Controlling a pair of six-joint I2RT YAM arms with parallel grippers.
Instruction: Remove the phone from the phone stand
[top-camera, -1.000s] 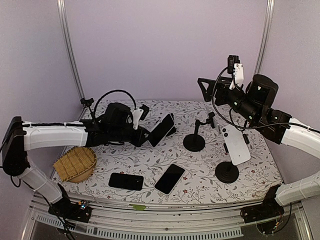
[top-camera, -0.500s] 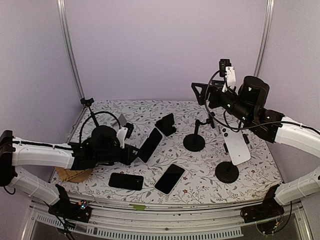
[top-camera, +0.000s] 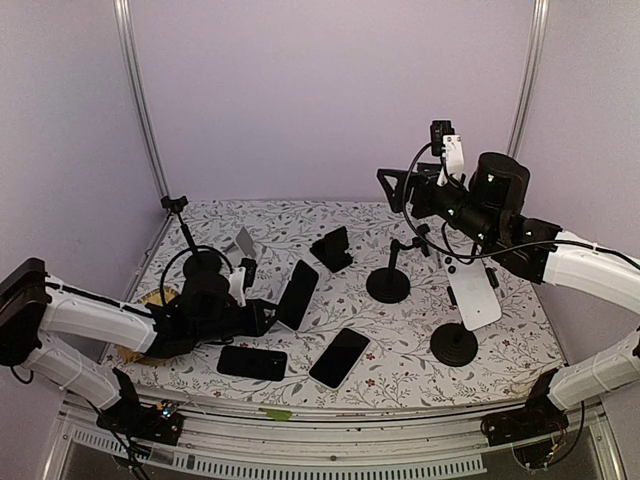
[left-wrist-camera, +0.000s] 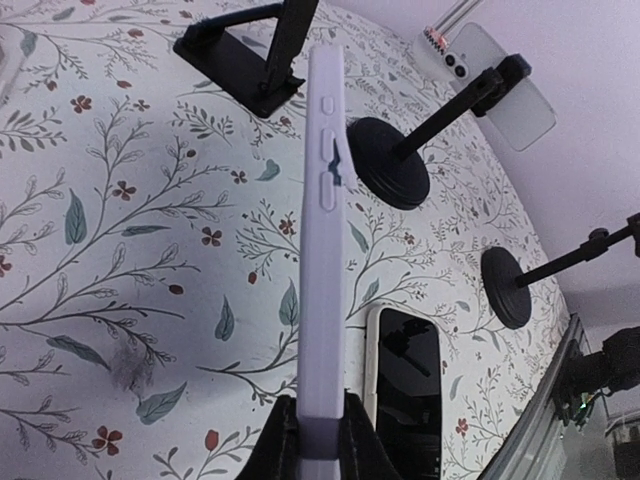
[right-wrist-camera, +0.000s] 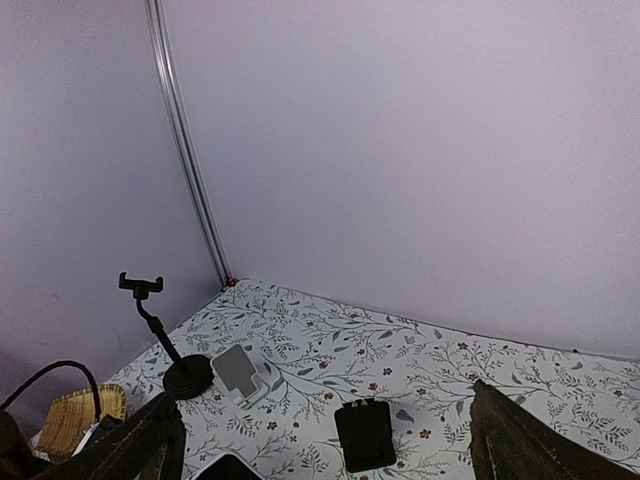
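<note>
**Phone gripped by left arm, apart from the wedge stand**

Surface and room: A table (top-camera: 400, 375) covered with a floral cloth is enclosed by lilac walls, with aluminium posts at the rear corners. A black wedge-shaped phone stand (top-camera: 331, 248) is noted near the centre rear. To its right a round-based stand (top-camera: 388, 285) is seen, and a white phone (top-camera: 472, 290) is clamped on a second round-based stand (top-camera: 454, 345). A black phone (top-camera: 252, 362) and a second black phone (top-camera: 339, 357) are laid flat near the front edge. A wicker basket (right-wrist-camera: 72, 420) is placed at the left side.

Tool: The left gripper (left-wrist-camera: 320, 445) is clenched on the lower end of the phone (left-wrist-camera: 322, 250), whose pale case is pinched between the fingers (left-wrist-camera: 283, 440). The phone is held tilted, to the front left of the wedge stand and clearly apart from it. The right gripper (top-camera: 397, 187) is raised high over the rear of the table. Its fingers (right-wrist-camera: 140, 440) are spread wide, and nothing is grasped.
</note>
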